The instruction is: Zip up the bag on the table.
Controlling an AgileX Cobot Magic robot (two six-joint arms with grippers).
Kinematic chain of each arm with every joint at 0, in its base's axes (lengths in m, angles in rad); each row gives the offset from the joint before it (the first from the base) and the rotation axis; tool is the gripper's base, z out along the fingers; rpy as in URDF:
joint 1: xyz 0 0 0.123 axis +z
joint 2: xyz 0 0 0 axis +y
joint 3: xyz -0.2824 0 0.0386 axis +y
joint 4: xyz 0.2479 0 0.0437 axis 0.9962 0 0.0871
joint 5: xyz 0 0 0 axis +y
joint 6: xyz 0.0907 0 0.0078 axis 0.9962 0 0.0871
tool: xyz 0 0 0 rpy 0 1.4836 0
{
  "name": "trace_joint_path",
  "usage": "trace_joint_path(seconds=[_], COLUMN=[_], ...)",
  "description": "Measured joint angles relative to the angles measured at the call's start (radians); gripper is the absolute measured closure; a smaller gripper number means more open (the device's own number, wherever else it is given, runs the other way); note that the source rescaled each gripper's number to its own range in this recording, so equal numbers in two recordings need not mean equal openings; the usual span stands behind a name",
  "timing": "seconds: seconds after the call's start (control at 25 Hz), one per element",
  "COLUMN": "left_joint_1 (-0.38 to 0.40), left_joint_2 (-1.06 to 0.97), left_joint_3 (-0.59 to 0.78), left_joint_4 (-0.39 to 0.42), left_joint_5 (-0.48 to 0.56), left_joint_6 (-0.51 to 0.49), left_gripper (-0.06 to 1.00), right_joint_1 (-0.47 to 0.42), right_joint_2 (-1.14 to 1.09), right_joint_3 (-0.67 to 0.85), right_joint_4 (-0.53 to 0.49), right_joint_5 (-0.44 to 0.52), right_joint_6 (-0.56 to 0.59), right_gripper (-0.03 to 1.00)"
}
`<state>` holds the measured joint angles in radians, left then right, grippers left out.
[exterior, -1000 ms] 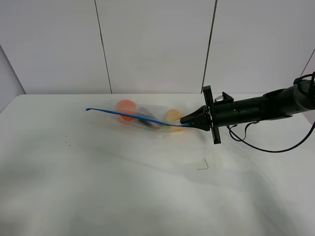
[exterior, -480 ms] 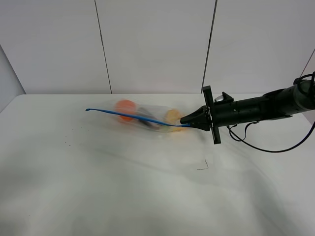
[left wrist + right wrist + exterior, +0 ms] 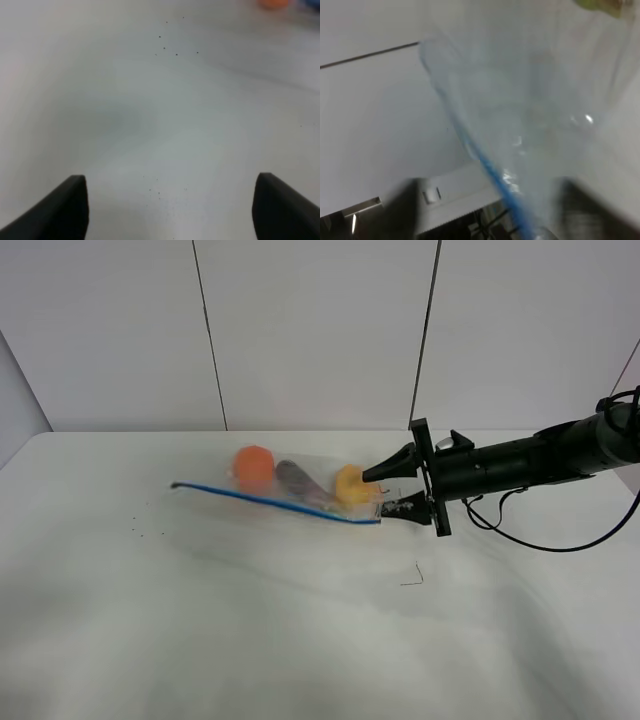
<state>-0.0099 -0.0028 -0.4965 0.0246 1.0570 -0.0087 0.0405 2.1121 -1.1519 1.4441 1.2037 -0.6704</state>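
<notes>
The bag's zipper side is still falling toward the white table (image 3: 250, 620); the bag is clear plastic with an orange, a dark and a yellow fruit inside. Its blue zipper strip (image 3: 270, 503) runs along the near edge. My right gripper (image 3: 386, 492) is open at the bag's right end, one finger above and one below the strip's end. In the right wrist view the blurred zipper strip (image 3: 492, 172) runs between the open fingers (image 3: 395, 212), gripper (image 3: 495, 212). My left gripper (image 3: 170, 210) is open over bare table (image 3: 150, 125), far from the bag and not seen in the exterior high view.
A small dark mark (image 3: 412, 578) lies on the table in front of the right gripper. A black cable (image 3: 540, 540) hangs under the right arm. White wall panels stand behind the table's far edge.
My right gripper has gone from shut on the zipper's end to open. The bag's blue strip is dropping from a raised, stretched line toward the table.
</notes>
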Motion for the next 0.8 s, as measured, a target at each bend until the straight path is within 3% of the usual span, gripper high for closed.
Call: trace_joint_path(seconds=[0.04,0.12,0.32,0.64,0.8], left_joint_1=[0.0,0.0,0.0,0.0,0.0], left_joint_2=[0.0,0.0,0.0,0.0,0.0], left_joint_3=[0.0,0.0,0.0,0.0,0.0], left_joint_4=[0.0,0.0,0.0,0.0,0.0], left_joint_5=[0.0,0.0,0.0,0.0,0.0], left_joint_6=[0.0,0.0,0.0,0.0,0.0], left_gripper=[0.07,0.07,0.07,0.07,0.07], right_joint_1=[0.0,-0.008,-0.039,0.009,0.016], right_joint_2=[0.0,0.0,0.0,-0.014,-0.017], right_joint_3=[0.0,-0.009,-0.138,-0.518,-0.616], right_joint_4=[-0.01,-0.048,-0.284,-1.01,-1.225], right_joint_5=[0.0,0.001,0.003,0.008,0.008], right_joint_6=[0.004,0.014,0.134,0.502,0.602], right_gripper=[0.11,0.02,-0.03,-0.03,-0.03])
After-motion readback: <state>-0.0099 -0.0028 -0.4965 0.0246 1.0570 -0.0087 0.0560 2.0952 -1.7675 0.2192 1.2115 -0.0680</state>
